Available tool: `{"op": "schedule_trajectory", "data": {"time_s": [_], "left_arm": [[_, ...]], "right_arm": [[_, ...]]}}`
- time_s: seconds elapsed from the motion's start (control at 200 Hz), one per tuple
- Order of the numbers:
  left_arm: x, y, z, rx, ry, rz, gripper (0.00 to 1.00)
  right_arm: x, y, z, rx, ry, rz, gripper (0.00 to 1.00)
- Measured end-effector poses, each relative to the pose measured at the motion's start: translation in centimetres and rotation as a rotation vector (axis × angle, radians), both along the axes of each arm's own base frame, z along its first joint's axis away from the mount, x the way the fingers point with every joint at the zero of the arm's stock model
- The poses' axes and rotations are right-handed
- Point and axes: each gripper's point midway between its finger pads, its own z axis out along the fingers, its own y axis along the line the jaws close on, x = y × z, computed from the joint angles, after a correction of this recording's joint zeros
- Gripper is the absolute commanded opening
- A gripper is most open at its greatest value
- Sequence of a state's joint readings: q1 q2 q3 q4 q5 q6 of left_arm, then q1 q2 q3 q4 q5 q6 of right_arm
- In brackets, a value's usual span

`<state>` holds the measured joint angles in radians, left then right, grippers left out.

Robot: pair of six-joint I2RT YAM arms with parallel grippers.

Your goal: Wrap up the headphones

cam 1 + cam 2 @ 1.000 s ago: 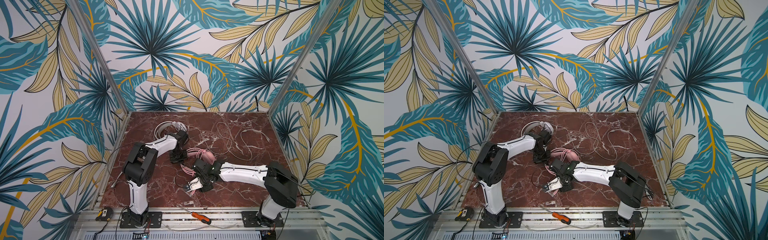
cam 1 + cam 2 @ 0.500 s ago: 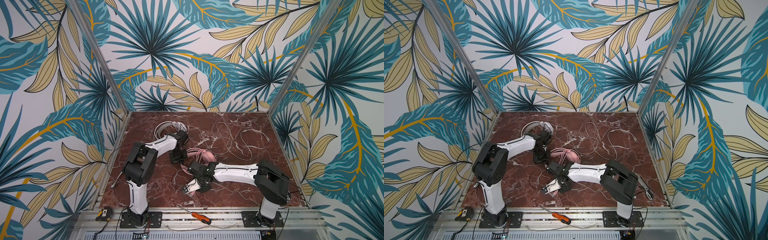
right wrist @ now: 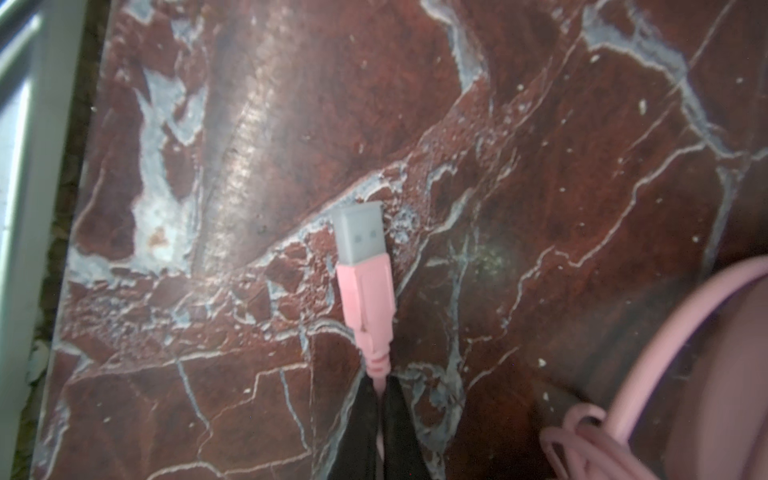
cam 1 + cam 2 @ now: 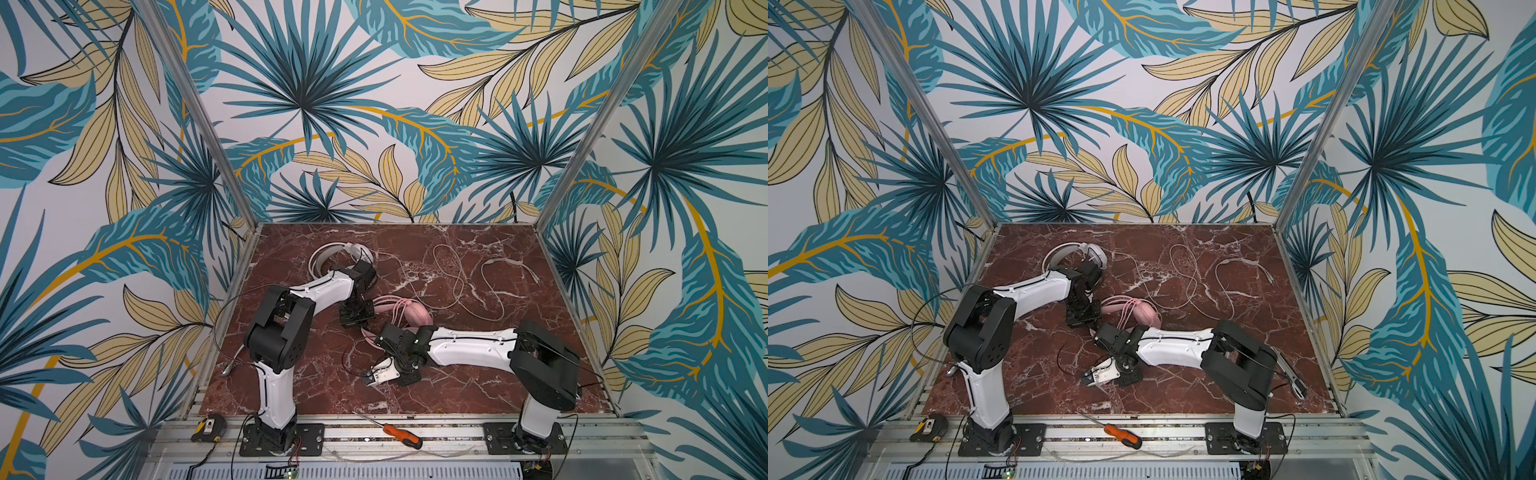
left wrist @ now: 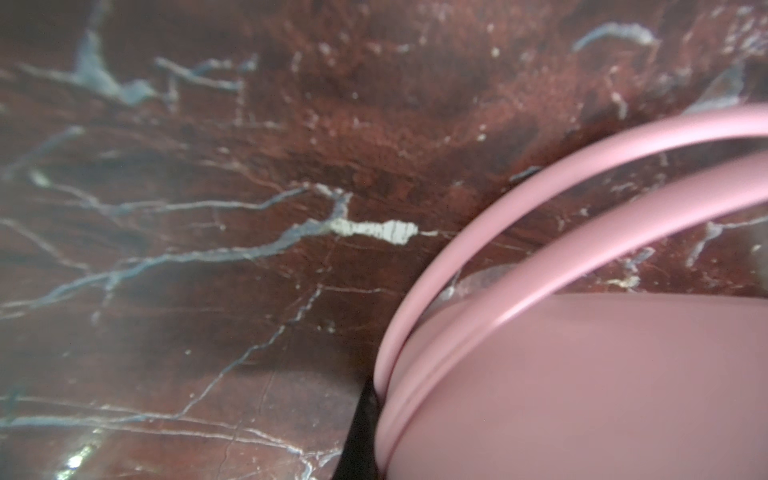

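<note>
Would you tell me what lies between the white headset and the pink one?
The left arm's wrist, seen in both top views.

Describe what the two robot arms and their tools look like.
The left arm and right arm match: smooth white shell links joined by bulky black joint housings, each on a black base plate bolted to an aluminium rail. Thin black cables loop beside the joints. The left tool is black and the right tool black and white; the right tool's fingers taper to narrow tips. No markings are legible.
</note>
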<state>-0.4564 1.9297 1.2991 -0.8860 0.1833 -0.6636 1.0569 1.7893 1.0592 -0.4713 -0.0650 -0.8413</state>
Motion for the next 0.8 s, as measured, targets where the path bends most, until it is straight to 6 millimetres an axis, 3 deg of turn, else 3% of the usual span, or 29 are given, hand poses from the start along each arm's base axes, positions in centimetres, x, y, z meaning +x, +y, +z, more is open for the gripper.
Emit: {"op": "schedule_trajectory", "data": {"time_s": [0.386,0.801], "left_arm": [[0.0,0.0,0.0,0.000,0.001,0.012,0.00],[-0.1,0.2,0.2,0.004,-0.002,0.038,0.00]], "right_arm": [[1.0,1.4,3.8,0.208,0.001,-0.225,0.00],[2.6,1.2,6.9,0.343,0.066,-0.519,0.00]]}}
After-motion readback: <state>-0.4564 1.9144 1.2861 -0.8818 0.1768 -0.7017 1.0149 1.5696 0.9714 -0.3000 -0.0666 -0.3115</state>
